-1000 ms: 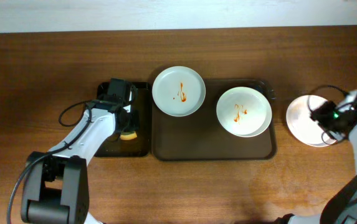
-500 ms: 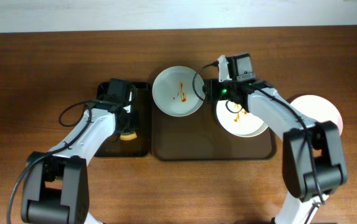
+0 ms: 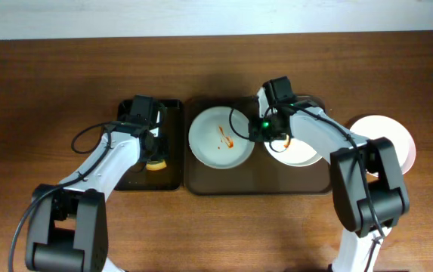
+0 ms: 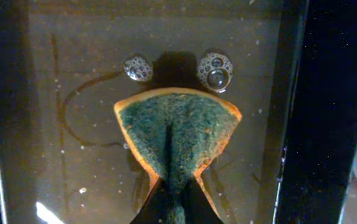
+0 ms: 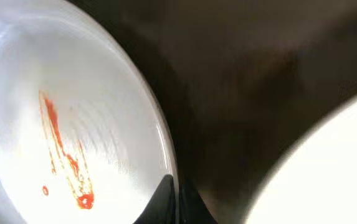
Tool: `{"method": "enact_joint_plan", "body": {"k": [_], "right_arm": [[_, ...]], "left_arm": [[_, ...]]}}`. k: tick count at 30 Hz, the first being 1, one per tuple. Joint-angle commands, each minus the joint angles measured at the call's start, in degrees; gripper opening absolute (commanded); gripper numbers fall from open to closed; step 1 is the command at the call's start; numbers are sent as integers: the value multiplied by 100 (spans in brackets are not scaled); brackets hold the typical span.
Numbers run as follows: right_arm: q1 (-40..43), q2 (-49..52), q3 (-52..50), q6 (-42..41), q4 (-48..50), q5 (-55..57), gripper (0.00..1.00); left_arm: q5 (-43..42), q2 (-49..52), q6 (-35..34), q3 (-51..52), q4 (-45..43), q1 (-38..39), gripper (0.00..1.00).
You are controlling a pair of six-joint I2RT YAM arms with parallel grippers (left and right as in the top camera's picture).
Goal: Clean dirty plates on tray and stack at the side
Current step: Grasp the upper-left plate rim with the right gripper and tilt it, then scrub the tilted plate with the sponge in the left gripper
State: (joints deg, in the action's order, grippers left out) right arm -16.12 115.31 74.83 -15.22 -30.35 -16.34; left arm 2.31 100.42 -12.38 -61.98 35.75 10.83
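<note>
A white plate (image 3: 218, 138) with an orange-red squiggle lies on the left half of the dark brown tray (image 3: 258, 183). My right gripper (image 3: 256, 134) is shut on its right rim; the wrist view shows the thin rim pinched between the jaws (image 5: 177, 200), sauce to the left on the plate (image 5: 66, 155). Another white plate (image 3: 301, 153) sits on the tray's right half, partly under my right arm, its sauce partly hidden. A clean white plate (image 3: 397, 140) rests on the table right of the tray. My left gripper (image 3: 154, 155) is shut on a green-and-orange sponge (image 4: 177, 134).
A narrower black tray (image 3: 137, 180) left of the brown one holds shallow water (image 4: 72, 74) with a few bubbles, and the sponge hangs over it. Bare wooden table (image 3: 50, 91) surrounds both trays. The second plate's edge (image 5: 334, 162) lies close to the right of my right jaws.
My right arm swung from the clean plate at the right to the tray and shut on the left plate's rim. That plate slid toward the front. The left arm has not moved.
</note>
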Motion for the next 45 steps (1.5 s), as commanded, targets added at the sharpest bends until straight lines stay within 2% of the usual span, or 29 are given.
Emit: {"method": "enact_joint_plan", "body": {"k": [1, 3, 6, 8, 10, 16, 20, 27, 32, 34, 37, 40, 45], "right_arm": [[-37, -450, 0, 33, -691, 35, 4], [-44, -422, -39, 33, -1331, 48, 4], [-42, -422, -68, 33, -1823, 50, 4], [-44, -422, -68, 11, -1834, 50, 4], [-28, -422, -68, 11, -1884, 50, 4], [-37, -422, -68, 13, -1895, 50, 4], [-37, -422, -68, 13, -1893, 50, 4], [-37, -422, -68, 13, -1897, 50, 4], [-37, -422, -68, 13, -1915, 48, 4], [-37, -422, -68, 13, -1917, 50, 4], [-37, -422, -68, 13, -1917, 50, 4], [-37, -422, -68, 13, -1919, 50, 4], [-37, -422, -68, 13, -1923, 50, 4]], "left_arm": [[-463, -269, 101, -15, -22, -13, 0], [-1078, -634, 120, -15, -197, -13, 0], [-3141, -807, 118, -4, -654, 37, 0], [-3167, -793, 109, -2, -706, 264, 0], [-3167, -595, -553, 2, -905, 560, 0], [-4463, 396, -1423, 2, -2079, 1058, 0], [-4680, 868, -1993, 2, -2564, 1384, 0], [-4511, 1316, -2542, 2, -2929, 1834, 0], [-3650, 1314, -2533, 2, -2826, 1803, 0], [-3436, 1307, -2232, 2, -2686, 1644, 0], [-2656, 1255, -1506, 0, -1867, 1305, 0], [-1932, 802, -940, -4, -1775, 1012, 0], [-1871, -411, -442, -7, -1377, 1027, 0]]}}
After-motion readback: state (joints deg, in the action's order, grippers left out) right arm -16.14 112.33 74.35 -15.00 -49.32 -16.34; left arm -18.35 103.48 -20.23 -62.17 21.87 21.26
